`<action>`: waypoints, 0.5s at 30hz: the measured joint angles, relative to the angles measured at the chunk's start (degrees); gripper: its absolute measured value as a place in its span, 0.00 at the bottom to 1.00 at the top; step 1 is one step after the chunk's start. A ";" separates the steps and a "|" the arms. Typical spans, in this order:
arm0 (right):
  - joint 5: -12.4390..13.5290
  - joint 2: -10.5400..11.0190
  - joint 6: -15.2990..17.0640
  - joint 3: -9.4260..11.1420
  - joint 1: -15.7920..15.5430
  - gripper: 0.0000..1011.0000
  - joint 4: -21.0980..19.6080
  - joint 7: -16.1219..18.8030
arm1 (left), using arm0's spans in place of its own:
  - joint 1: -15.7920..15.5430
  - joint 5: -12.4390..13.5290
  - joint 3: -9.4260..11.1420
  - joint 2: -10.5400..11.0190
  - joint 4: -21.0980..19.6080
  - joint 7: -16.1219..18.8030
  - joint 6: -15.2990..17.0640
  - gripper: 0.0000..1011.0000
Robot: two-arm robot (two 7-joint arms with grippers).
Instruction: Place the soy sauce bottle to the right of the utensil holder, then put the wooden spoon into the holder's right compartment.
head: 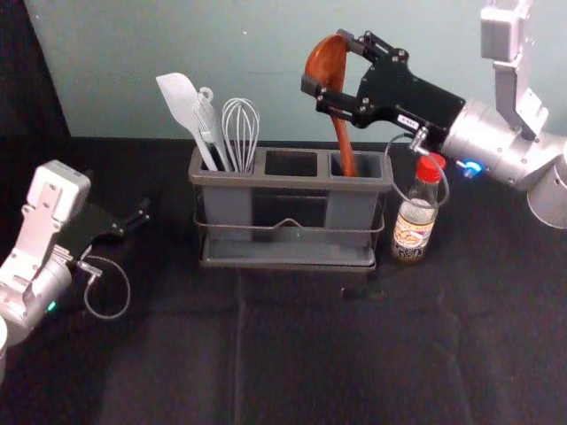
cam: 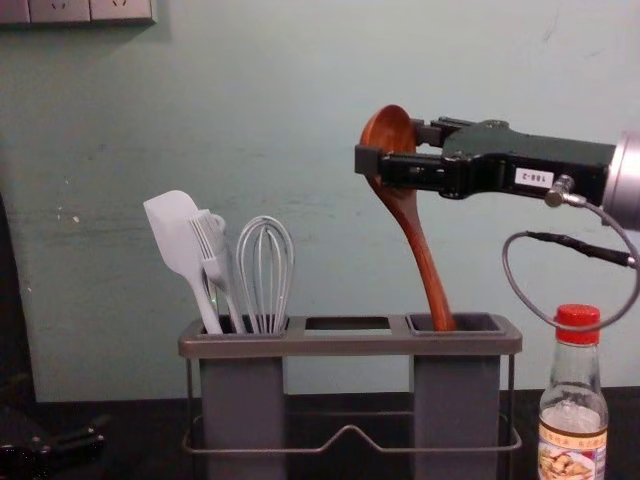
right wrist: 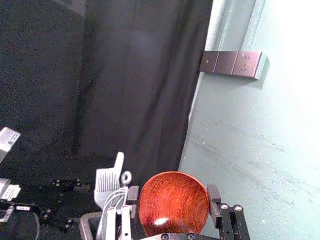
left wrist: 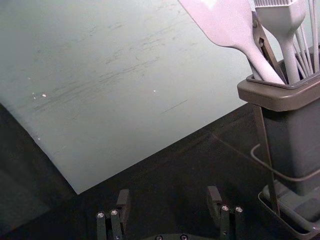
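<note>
Taking the head view as a clock face centred on the utensil holder (head: 292, 181), with twelve at the wall, I judge the first half of the job done: the soy sauce bottle (head: 413, 226) stands upright at three o'clock, just beside the holder's right end, with nothing gripping it.

The second half is well along. My right gripper (head: 328, 62) is out at about one o'clock, raised above the rim, its fingers pinching the bowl of the wooden spoon (head: 343, 142). The spoon hangs bowl up, handle down, and the handle's end is inside the mouth of the right compartment (cam: 456, 400). In the chest view the spoon leans from that mouth towards a point between eleven and twelve. I can't tell how far the tip is from the compartment's floor.

What I have left, as I read it, is to lower the spoon until it rests, then spread the fingers and back off without knocking the bowl or the bottle. Letting go too high could let it drop or tip.

The silicone spatula (head: 180, 97) and the whisk (head: 240, 133) sit in the left compartment (cam: 242, 400). My left gripper (left wrist: 169, 196) is parked at nine o'clock, fingers spread, holding nothing.
</note>
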 joint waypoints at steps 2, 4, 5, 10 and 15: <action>0.12 0.17 -0.22 0.13 -0.47 0.83 -0.17 0.11 | 0.00 0.00 0.00 0.00 0.00 0.00 0.00 0.99; 0.31 0.34 -0.40 0.25 -0.86 0.83 -0.31 0.14 | 0.00 0.00 0.00 0.00 0.00 0.00 0.00 0.99; 0.43 0.49 -0.59 0.36 -1.17 0.83 -0.41 0.18 | 0.00 0.00 0.00 0.00 0.00 0.00 0.00 0.99; 0.68 0.91 -0.94 0.65 -1.92 0.83 -0.63 0.32 | 0.00 0.00 0.00 0.00 0.00 0.00 0.00 0.99; 0.64 1.56 -1.13 0.79 -3.00 0.83 -1.51 0.43 | 0.00 0.00 0.00 0.00 0.00 0.00 0.00 0.99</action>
